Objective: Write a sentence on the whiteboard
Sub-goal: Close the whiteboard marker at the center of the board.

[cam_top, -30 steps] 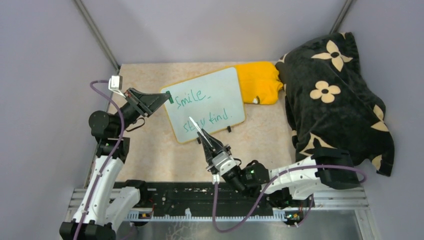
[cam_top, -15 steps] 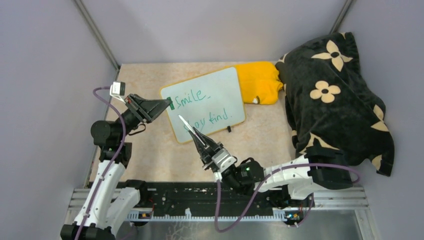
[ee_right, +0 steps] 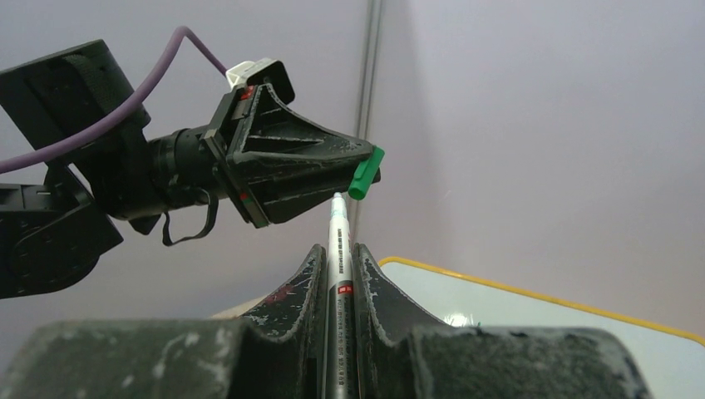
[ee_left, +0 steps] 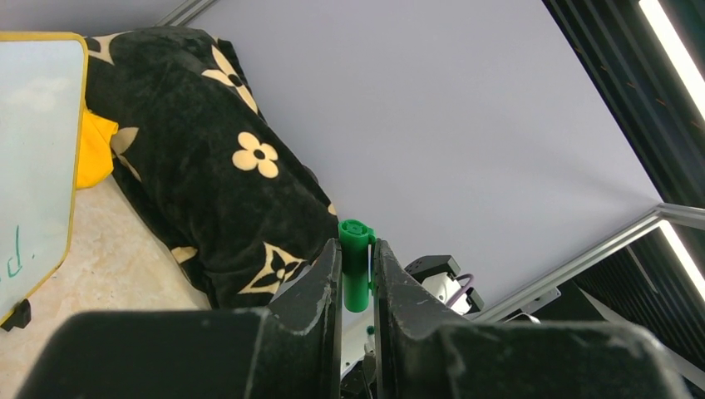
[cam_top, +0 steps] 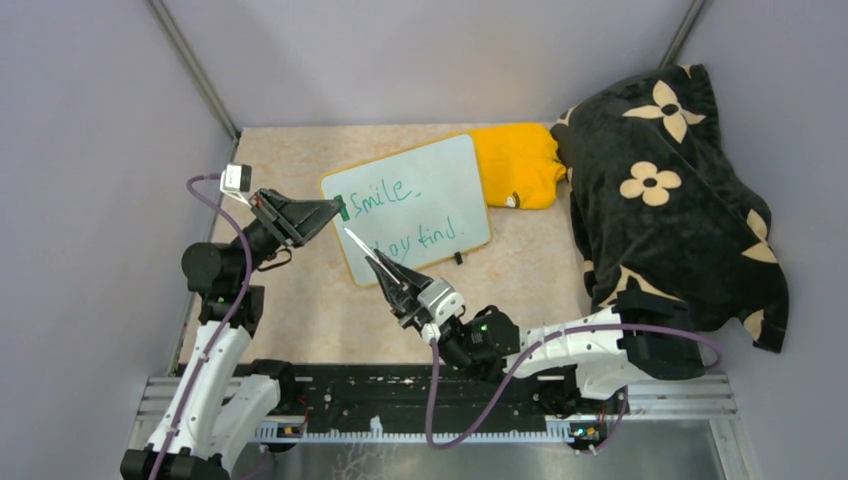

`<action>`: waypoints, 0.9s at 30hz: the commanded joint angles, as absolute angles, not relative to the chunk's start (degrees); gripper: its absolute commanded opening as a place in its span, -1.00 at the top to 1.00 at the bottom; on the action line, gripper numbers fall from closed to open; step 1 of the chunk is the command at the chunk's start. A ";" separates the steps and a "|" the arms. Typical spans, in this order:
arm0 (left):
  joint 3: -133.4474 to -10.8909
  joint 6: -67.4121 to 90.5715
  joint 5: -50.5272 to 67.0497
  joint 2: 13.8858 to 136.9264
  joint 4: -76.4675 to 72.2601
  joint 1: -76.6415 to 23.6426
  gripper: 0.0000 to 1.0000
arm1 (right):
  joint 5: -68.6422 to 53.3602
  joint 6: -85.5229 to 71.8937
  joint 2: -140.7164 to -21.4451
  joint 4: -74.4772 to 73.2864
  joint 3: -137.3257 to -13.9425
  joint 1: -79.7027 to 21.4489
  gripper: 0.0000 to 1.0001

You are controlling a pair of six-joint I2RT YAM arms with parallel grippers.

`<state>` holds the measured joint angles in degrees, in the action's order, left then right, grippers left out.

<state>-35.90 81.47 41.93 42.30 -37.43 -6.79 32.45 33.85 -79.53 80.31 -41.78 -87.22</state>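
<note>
You've got the beige, speckled table [cam_top: 300, 300] under everything. Heaped along its right side is a plush black blanket [cam_top: 680, 190] with cream flower shapes. The whiteboard [cam_top: 440, 170] is propped at a slant at centre-back, a glossy rounded rectangle with a thin yellow-orange rim, and its far right corner touches a soft folded yellow cloth [cam_top: 520, 160]. On it the sentence [cam_top: 395, 193] runs in green marker, "Smile" above a second line ending "find". The start of that line is hidden behind your right arm.

Your left gripper [cam_top: 335, 207] hangs beside the board's left edge, its scuffed black jaws pinched narrow on a small green plastic cap [ee_left: 356, 266]. Your right gripper [cam_top: 383, 266] sits over the board's near-left corner, clamped on a slim white marker [ee_right: 337, 229]. The marker's tip points at the cap, near it but apart.
</note>
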 commanded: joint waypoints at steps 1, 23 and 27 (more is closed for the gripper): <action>-36.81 82.00 41.75 41.19 -40.21 -7.29 1.00 | 32.34 30.89 -78.47 79.67 -44.45 -86.35 1.00; -36.98 81.81 42.01 40.78 -40.08 -7.73 1.00 | 34.87 31.94 -78.13 81.59 -44.67 -86.04 1.00; -36.96 81.75 42.10 40.69 -40.08 -7.73 1.00 | 35.23 31.99 -78.20 81.79 -44.74 -85.98 1.00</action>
<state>-35.90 81.49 41.98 41.54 -37.80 -7.40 34.46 31.90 -79.53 78.41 -42.44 -86.70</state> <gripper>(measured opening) 0.201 0.118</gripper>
